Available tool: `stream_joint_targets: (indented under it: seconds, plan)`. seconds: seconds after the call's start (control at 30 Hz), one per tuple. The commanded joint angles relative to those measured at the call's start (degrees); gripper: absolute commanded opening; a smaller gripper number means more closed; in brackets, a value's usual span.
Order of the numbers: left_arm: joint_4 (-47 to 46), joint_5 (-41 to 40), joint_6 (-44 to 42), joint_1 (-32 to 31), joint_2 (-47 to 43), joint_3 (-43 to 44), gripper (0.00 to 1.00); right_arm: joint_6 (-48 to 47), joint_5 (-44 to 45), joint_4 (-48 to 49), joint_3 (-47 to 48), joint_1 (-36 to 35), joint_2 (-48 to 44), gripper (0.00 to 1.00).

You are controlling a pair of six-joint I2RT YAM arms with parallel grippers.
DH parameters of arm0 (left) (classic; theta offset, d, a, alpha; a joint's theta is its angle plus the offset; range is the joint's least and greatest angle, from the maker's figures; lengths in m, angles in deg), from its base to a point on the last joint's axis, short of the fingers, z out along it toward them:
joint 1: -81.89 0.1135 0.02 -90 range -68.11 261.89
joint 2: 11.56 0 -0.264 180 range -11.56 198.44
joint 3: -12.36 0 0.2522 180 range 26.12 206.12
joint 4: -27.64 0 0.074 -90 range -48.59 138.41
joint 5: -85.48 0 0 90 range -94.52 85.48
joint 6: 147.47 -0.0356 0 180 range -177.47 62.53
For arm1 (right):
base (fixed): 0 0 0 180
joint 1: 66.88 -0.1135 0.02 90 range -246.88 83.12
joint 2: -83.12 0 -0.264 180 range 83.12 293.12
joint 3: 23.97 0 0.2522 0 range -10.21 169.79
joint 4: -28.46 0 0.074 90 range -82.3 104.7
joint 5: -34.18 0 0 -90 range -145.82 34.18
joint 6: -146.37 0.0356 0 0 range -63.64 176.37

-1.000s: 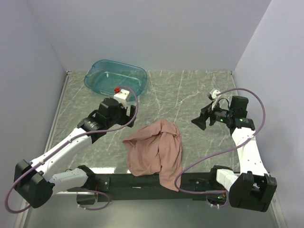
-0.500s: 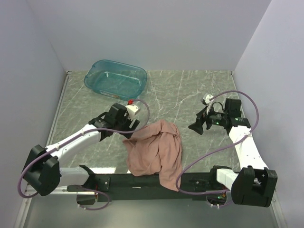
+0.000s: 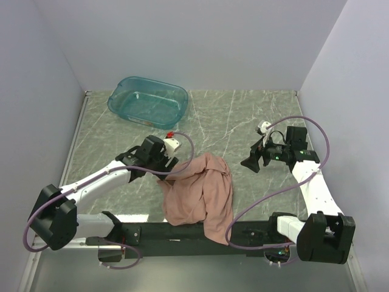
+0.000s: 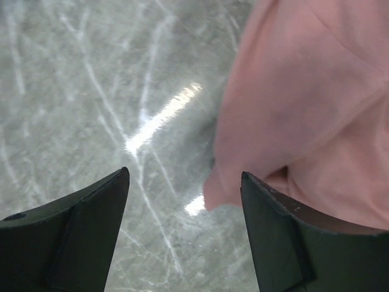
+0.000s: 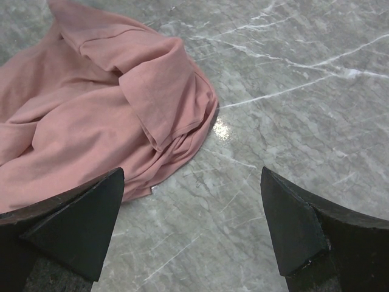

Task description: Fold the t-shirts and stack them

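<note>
Lying crumpled between the two arms on the grey marbled table [image 3: 243,121], the dusty-pink cotton t-shirt [image 3: 199,194] is not yet folded at all. This looks like the first grab. The left gripper [image 4: 182,182] hovers at the shirt's left edge, fingers spread astride the hem and pinching nothing. The right gripper [image 5: 191,176], right of the shirt, gapes wide and empty. Still needed is a clean pinch, then spreading the shirt flat. The translucent teal plastic bin [image 3: 148,100] sits well beyond the shirt and blocks nothing.
</note>
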Motion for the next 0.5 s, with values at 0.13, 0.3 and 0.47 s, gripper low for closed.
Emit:
stream_joint_targets:
  seconds: [0.13,0.3,0.47]
  plan:
    - [-9.6,-5.2,0.4,5.5,2.0,14.6,0.83,-0.8,1.1,0.4,0.6,-2.0,0.7,0.99]
    - [-10.4,1.4,6.0,10.5,15.2,32.7,0.95,-0.4,0.9,0.3,0.7,-2.0,-0.3,0.99]
    - [-1.0,4.2,13.9,15.3,37.0,57.9,0.9,-0.1,0.5,0.2,1.0,-2.0,-0.7,0.99]
